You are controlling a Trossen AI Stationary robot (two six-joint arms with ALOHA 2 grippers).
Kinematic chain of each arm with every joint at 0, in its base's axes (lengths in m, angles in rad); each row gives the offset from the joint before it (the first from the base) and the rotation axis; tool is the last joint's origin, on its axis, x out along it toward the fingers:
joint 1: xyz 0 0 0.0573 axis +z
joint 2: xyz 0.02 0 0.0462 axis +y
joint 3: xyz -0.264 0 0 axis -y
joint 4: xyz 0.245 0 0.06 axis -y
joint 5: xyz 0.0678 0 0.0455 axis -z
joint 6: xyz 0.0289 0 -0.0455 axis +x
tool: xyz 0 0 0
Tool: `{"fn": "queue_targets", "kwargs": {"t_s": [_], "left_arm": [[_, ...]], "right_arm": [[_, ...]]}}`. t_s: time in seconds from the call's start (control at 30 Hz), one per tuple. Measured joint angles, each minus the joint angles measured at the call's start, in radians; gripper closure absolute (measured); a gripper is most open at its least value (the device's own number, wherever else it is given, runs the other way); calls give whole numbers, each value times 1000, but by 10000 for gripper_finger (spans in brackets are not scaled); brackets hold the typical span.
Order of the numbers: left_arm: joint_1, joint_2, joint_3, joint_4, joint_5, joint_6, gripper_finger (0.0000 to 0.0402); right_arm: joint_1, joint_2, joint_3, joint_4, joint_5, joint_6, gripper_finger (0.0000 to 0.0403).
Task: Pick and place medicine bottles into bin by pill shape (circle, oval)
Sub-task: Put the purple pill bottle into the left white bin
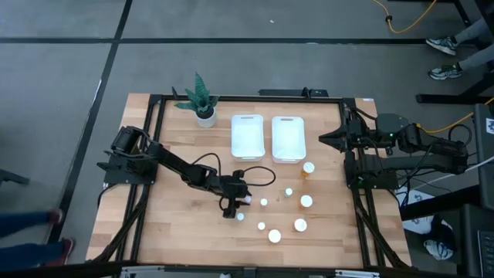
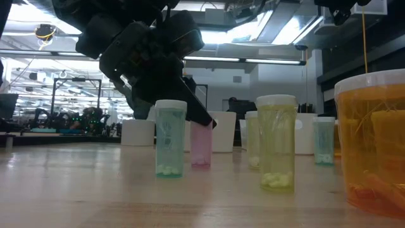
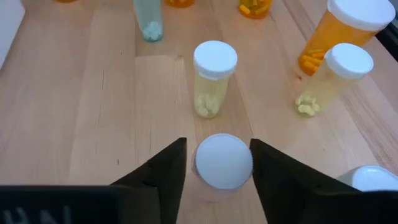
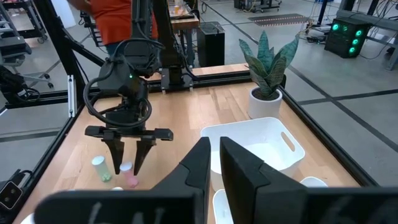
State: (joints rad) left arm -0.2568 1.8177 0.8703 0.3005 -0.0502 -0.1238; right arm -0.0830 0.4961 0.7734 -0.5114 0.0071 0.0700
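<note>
The left gripper (image 1: 245,200) is low over the middle of the wooden table (image 1: 177,224), and its two dark fingers (image 3: 163,174) stand on both sides of a small pink bottle (image 2: 201,145) with a white cap; the fingers are spread, with a thin gap still visible on each side of the cap, so nothing is gripped yet. Just beside it stands a pale green bottle (image 2: 170,138) (upright, with small white pills at its bottom). Near it, more toward the right arm, are a yellowish bottle (image 3: 213,78), a second yellowish one (image 3: 329,79) and an amber-orange bottle (image 3: 341,29), all upright and apart from each other. Two white bins (image 1: 268,138) lie side by side at the far part of the table, next to a potted plant (image 1: 202,100). The right gripper (image 4: 213,163) waits at the right edge of the table near the bins, with its fingers almost together and holding nothing
</note>
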Motion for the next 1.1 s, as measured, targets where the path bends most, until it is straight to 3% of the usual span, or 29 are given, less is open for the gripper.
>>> {"fn": "queue_targets", "kwargs": {"t_s": [0.13,0.3,0.53,0.87,1.0,1.1], "left_arm": [[15,-44,0,-43,0,0,276],[72,-191,-1,-118,0,43,301],[251,-379,0,-154,-45,153,304],[565,-264,11,-106,-31,102,306],[606,-172,118,-149,51,100,307],[608,-89,232,-240,56,131,307]], "right_arm": [[0,0,0,0,0,0,363],[0,0,0,-2,0,0,363],[0,0,0,-2,0,0,363],[0,0,0,-3,0,-3,363],[0,0,0,-2,1,-4,363],[0,0,0,-3,0,-4,363]]}}
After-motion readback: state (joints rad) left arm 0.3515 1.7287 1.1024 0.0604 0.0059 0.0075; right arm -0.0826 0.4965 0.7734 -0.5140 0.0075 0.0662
